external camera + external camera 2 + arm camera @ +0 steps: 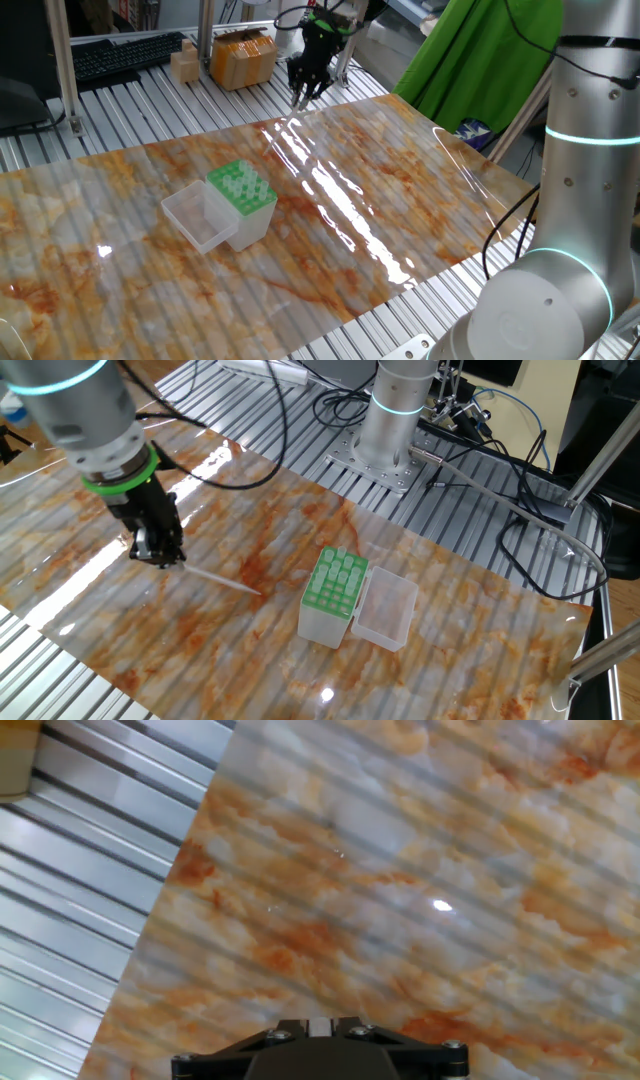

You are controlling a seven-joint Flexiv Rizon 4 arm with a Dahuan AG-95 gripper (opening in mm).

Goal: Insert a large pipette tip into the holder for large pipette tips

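Observation:
The holder for large pipette tips (243,187) is a clear box with a green rack plate, standing on the marbled mat, with its clear lid (197,221) hinged open beside it. It also shows in the other fixed view (334,585). My gripper (303,92) hangs over the mat's far edge, well away from the holder. In the other fixed view my gripper (163,552) is shut on the wide end of the large pipette tip (222,580), which sticks out sideways toward the holder, close to the mat. The hand view shows the mat, the slatted metal table at the left and the gripper's base.
A cardboard box (243,58), a small wooden block (184,65) and a keyboard (125,55) lie behind the mat. A green cloth (480,60) hangs at the back right. A second arm (585,190) stands at the near right. Cables (500,470) run behind the arm base (398,420).

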